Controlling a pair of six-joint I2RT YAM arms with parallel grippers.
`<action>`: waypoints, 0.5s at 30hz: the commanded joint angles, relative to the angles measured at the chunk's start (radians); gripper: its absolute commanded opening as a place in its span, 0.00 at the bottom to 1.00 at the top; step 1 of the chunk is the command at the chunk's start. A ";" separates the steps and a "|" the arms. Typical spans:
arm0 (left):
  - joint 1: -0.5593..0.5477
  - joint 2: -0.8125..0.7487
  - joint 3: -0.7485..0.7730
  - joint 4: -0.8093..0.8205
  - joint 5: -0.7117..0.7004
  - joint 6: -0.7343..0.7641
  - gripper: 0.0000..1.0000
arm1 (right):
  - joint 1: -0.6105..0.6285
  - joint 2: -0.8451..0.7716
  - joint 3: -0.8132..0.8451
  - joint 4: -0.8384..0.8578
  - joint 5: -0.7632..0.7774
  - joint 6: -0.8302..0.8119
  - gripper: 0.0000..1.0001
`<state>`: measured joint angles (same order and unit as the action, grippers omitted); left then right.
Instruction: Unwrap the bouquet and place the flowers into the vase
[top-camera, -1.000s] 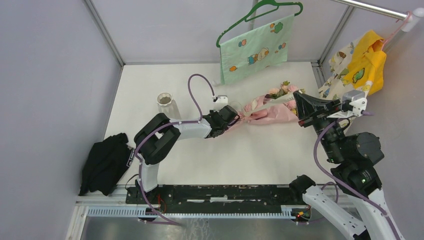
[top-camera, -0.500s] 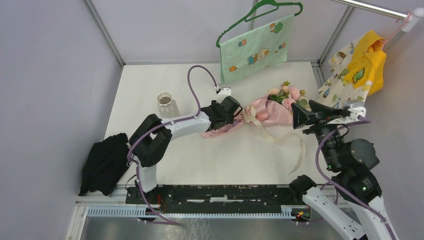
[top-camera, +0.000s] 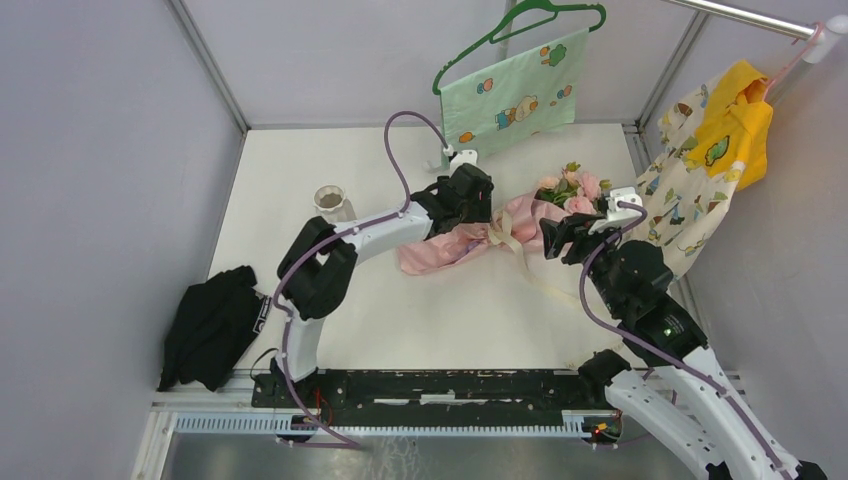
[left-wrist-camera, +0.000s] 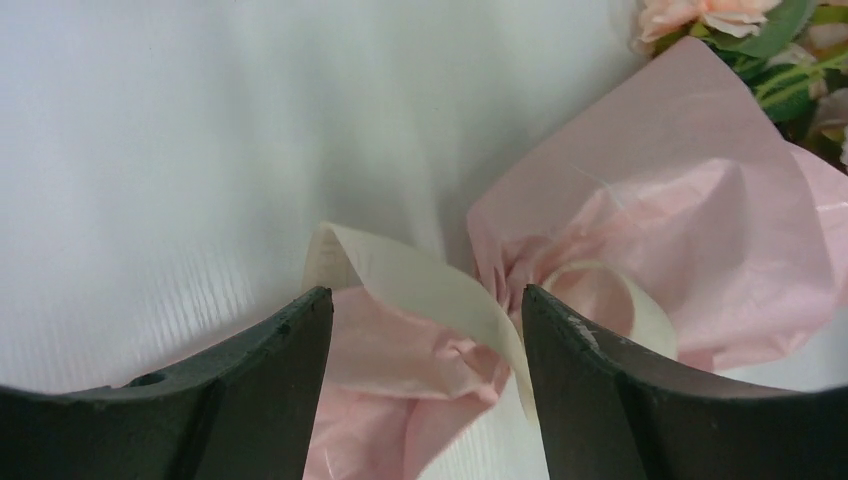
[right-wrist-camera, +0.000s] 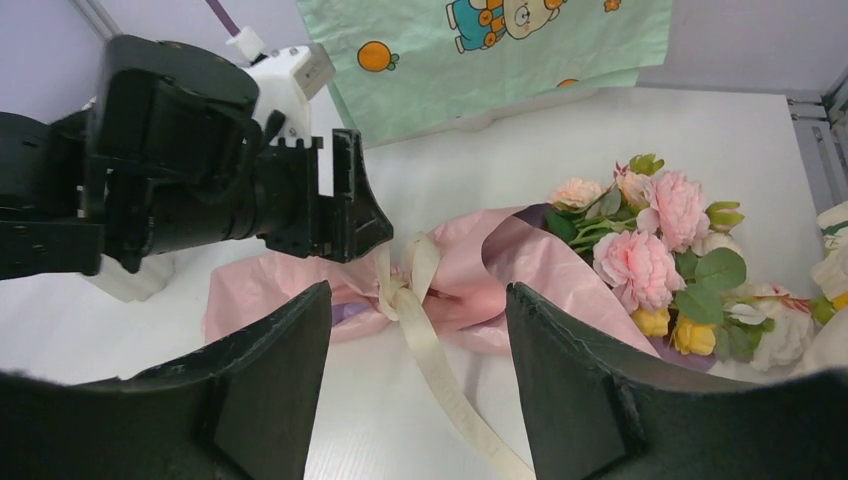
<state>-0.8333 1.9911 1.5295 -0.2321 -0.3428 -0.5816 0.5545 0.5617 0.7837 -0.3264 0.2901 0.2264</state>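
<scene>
Across the white table (top-camera: 470, 310), the long cone-shaped bouquet (top-camera: 435, 252) in pink paper lies on its side right of centre in the overhead view, with its narrow tail toward the lower left and its blooms toward the upper right. The left gripper (left-wrist-camera: 425, 300) hangs over the tied waist, jaws spread wide and holding nothing. The right gripper (right-wrist-camera: 415, 295), equally agape and empty, faces the same spot from the right. The tall white ribbed vase (top-camera: 330, 203) stands upright at centre left, well apart from the bundle. Artificial roses (right-wrist-camera: 640, 255) in pink, peach and yellow (none yet free of the paper) crowd the cone's mouth. A cream ribbon (right-wrist-camera: 425, 335) is looped round the waist, one tail trailing toward the lower edge. Undoing that tie looks like the job in hand. It would go best by pinching the loose tail and drawing it straight away from the knot while the other arm pins the paper, so the bundle does not drag along.
</scene>
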 joint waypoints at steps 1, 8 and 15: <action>0.029 0.084 0.085 0.035 0.058 0.035 0.76 | 0.004 0.005 -0.015 0.099 -0.012 -0.017 0.70; 0.040 0.143 0.143 0.037 0.071 0.028 0.15 | 0.003 0.021 -0.061 0.154 -0.015 -0.018 0.69; 0.046 0.053 0.206 -0.016 -0.037 0.040 0.02 | 0.003 0.039 -0.131 0.189 -0.038 -0.007 0.69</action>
<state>-0.7921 2.1479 1.6630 -0.2493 -0.2947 -0.5629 0.5545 0.5922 0.6830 -0.2180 0.2749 0.2188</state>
